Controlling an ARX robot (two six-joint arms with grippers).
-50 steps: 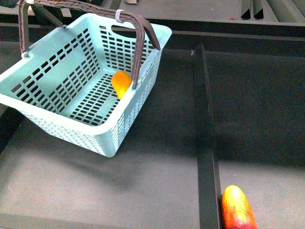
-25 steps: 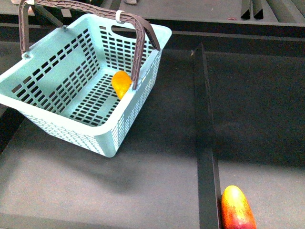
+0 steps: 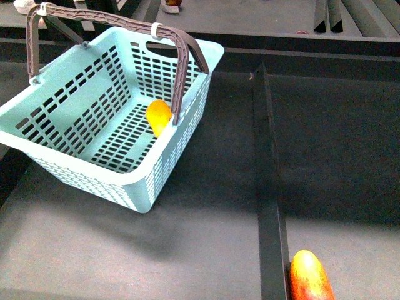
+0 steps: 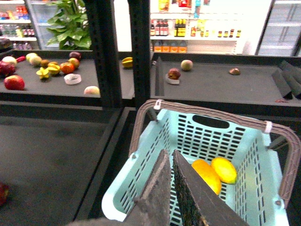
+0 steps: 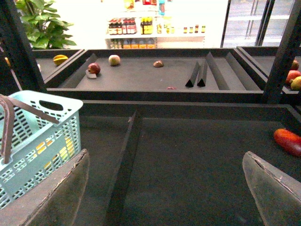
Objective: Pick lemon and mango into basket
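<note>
One basket (image 3: 75, 162) is seen on the dark desk (image 3: 187, 237), handles (image 3: 181, 69) raised and joined by a white tie (image 3: 155, 27). Two yellow-orange fruits are counted inside it in the left wrist view: a mango (image 4: 206, 175) and a lemon (image 4: 224, 169), touching, against the basket's wall; only one (image 3: 159, 116) is seen in the front view. One red-yellow mango (image 3: 310, 278) is seen outside, well apart from the basket, just beside a black divider (image 3: 269, 187). The left end effector (image 4: 170, 188) is seen closed, fingers together, empty, above the basket, near the two fruits. The right end effector (image 5: 164, 188) is seen wide open, empty, beside the basket; one red fruit (image 5: 288, 141) lies beyond one finger (image 5: 273, 188).
</note>
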